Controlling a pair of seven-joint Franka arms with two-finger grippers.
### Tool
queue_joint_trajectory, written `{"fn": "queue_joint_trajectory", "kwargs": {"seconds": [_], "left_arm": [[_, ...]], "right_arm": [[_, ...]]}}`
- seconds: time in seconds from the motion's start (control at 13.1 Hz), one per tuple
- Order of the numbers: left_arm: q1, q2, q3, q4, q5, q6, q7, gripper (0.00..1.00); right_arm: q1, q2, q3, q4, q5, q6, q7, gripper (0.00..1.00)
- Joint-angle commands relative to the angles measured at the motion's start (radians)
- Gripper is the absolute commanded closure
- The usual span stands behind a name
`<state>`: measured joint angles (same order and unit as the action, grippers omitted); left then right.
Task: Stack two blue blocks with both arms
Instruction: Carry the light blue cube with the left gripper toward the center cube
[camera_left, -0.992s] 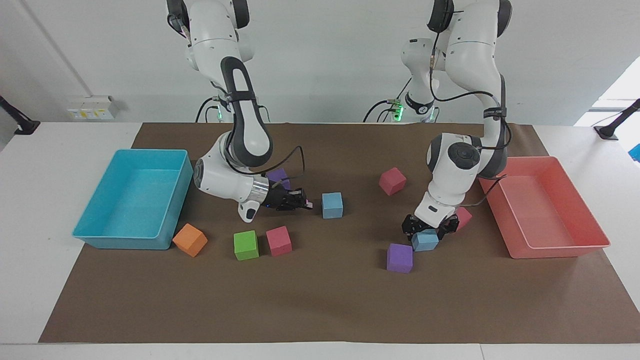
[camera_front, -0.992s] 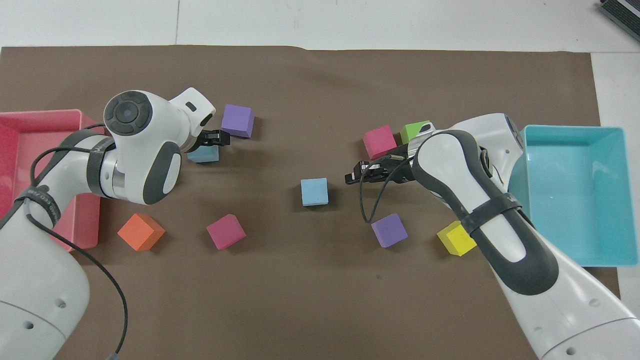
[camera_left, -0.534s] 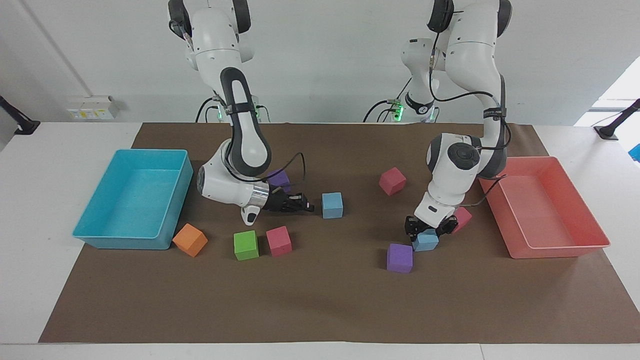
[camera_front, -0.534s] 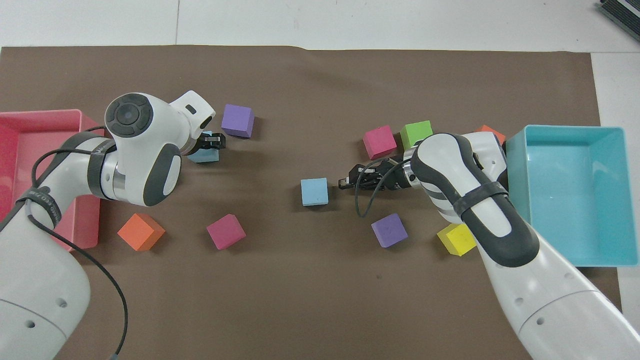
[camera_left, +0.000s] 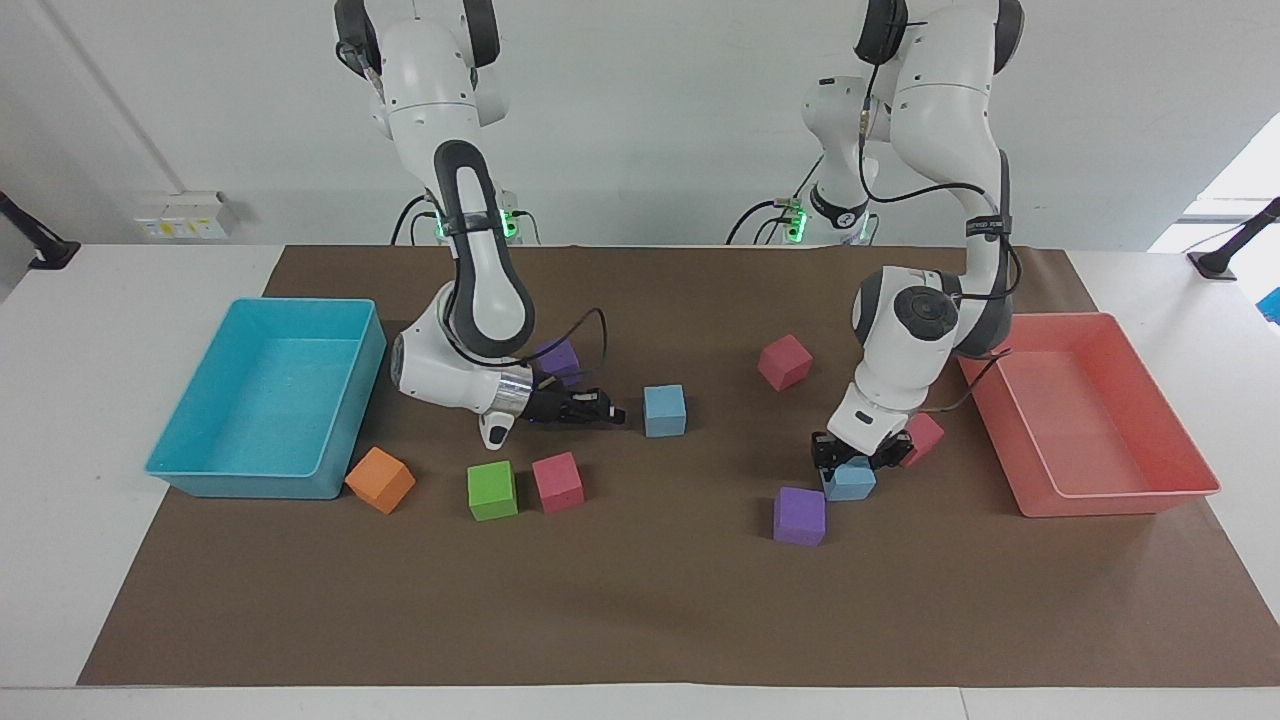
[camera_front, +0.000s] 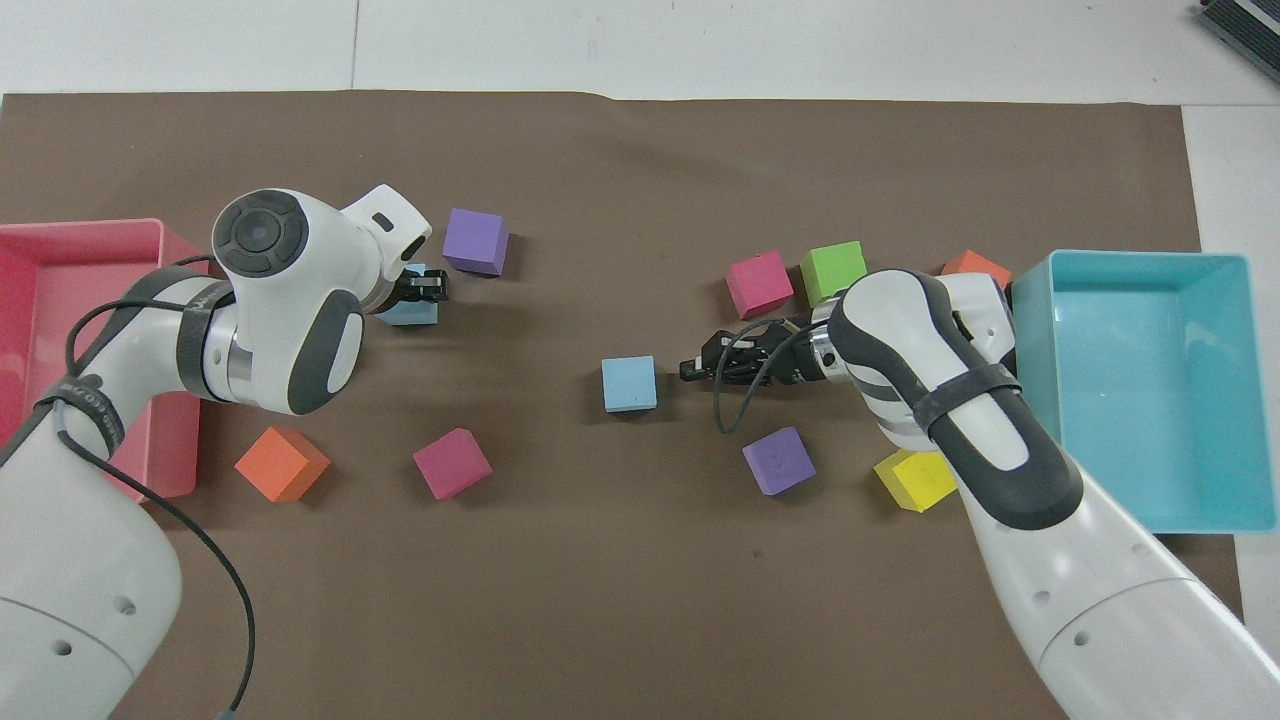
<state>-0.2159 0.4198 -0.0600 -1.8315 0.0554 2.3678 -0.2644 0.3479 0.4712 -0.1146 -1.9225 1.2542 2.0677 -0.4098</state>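
Left arm: comes from its base, bends at a low elbow beside the red tray (camera_left: 1100, 500), wrist pointing steeply down.
Left gripper (camera_left: 858, 458): down on one blue block (camera_left: 850, 481); fingers sit at the block's two sides, pinching it. The block still sits on the brown mat (camera_left: 650, 600).
Held blue block: small sky-blue matte cube, mostly hidden under the wrist in the overhead view (camera_front: 410, 310); in the facing view a purple cube (camera_left: 799, 516) lies just at its 8 o'clock and a pink cube (camera_left: 925, 436) at its 2 o'clock.
Right arm: forearm drops beside the turquoise tray (camera_left: 200, 480), wrist lying almost flat over the mat.
Right gripper (camera_left: 610, 412): pointed sideways at the second blue block (camera_left: 664, 411), just beside it, not touching; its fingers are pressed together.
Second blue block: same sky-blue cube, flat on the mat near the middle, square to the table edge; in the overhead view (camera_front: 629, 384) it is at 9 o'clock of the right gripper (camera_front: 690, 370).
Blocks' relation: well apart, the held one toward its arm's end of the table, the second near the middle.
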Motion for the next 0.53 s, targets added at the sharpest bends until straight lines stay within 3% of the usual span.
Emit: {"fn": "queue_joint_trajectory", "kwargs": {"seconds": [0.0,0.46], "left_arm": [[-0.014,-0.051,0.006,-0.028,0.009,-0.073,-0.065,0.87],[-0.066,-0.154,0.009,0.0,0.009,-0.2,-0.096,0.89]], "right_arm": [[-0.01,-0.014,0.01,-0.021,0.034,0.011,-0.03,1.0],[-0.009,-0.016,0.01,-0.021,0.036,0.012,-0.03,1.0]]}}
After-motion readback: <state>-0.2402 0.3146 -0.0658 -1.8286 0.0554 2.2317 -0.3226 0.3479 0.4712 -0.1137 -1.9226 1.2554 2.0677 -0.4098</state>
